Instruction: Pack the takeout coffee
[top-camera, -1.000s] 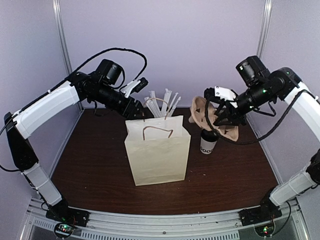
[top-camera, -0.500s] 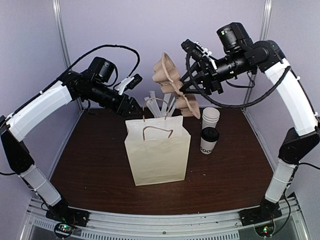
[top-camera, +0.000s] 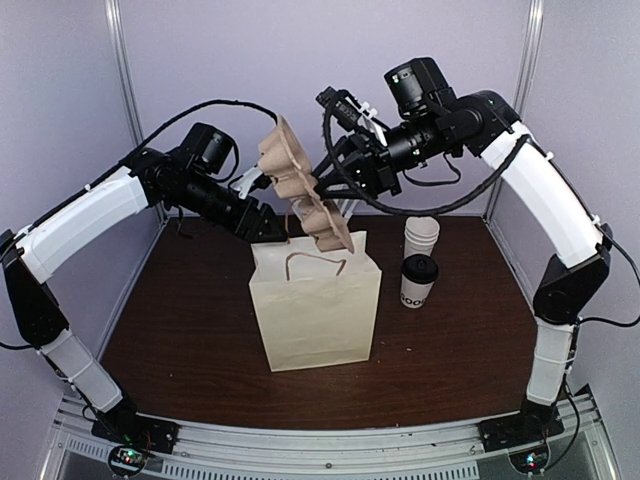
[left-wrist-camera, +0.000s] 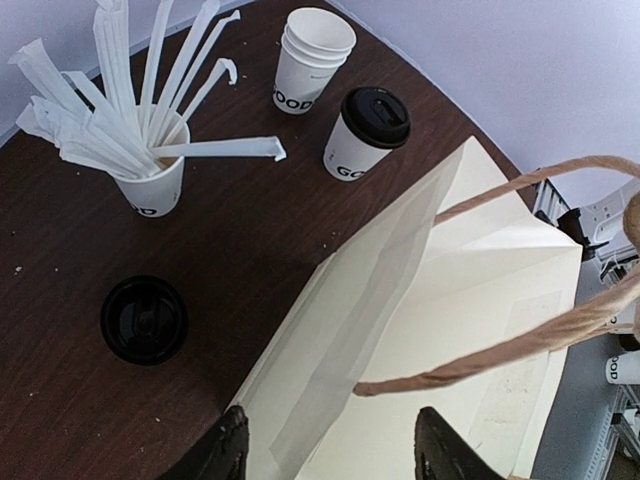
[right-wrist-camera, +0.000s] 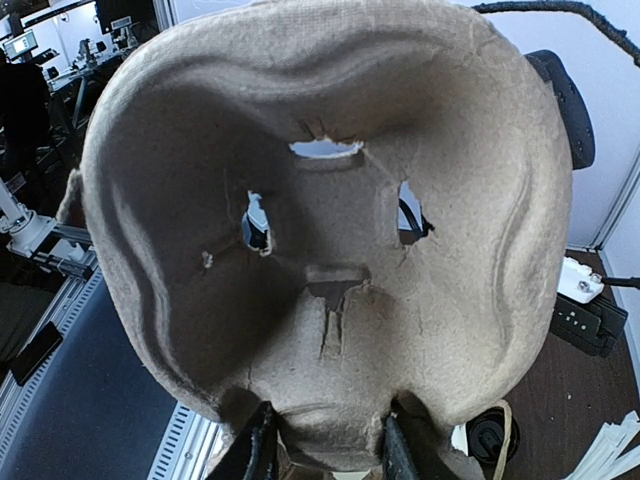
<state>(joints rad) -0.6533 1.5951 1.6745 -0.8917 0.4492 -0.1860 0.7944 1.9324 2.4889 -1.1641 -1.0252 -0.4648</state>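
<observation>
The takeout coffee (top-camera: 418, 280), a white cup with a black lid and dark lettering, stands on the table right of the cream paper bag (top-camera: 315, 305). It also shows in the left wrist view (left-wrist-camera: 362, 135). My right gripper (top-camera: 332, 180) is shut on a brown pulp cup carrier (top-camera: 300, 195) and holds it tilted above the bag's open mouth. In the right wrist view the carrier (right-wrist-camera: 330, 220) fills the frame, its edge between my fingers (right-wrist-camera: 325, 445). My left gripper (top-camera: 268, 228) is open at the bag's back left rim, its fingers (left-wrist-camera: 332, 455) either side of the bag's wall (left-wrist-camera: 340, 340).
A stack of lidless white cups (top-camera: 421, 235) stands just behind the coffee. A cup of white straws (left-wrist-camera: 150, 175) and a loose black lid (left-wrist-camera: 145, 320) sit on the brown table behind the bag. The bag's brown handles (left-wrist-camera: 520, 340) stand up. Booth walls close in on the left, back and right.
My right arm has lifted the carrier from beside the cups and swung it left over the bag's mouth. My left gripper has stayed at the bag's rim.
</observation>
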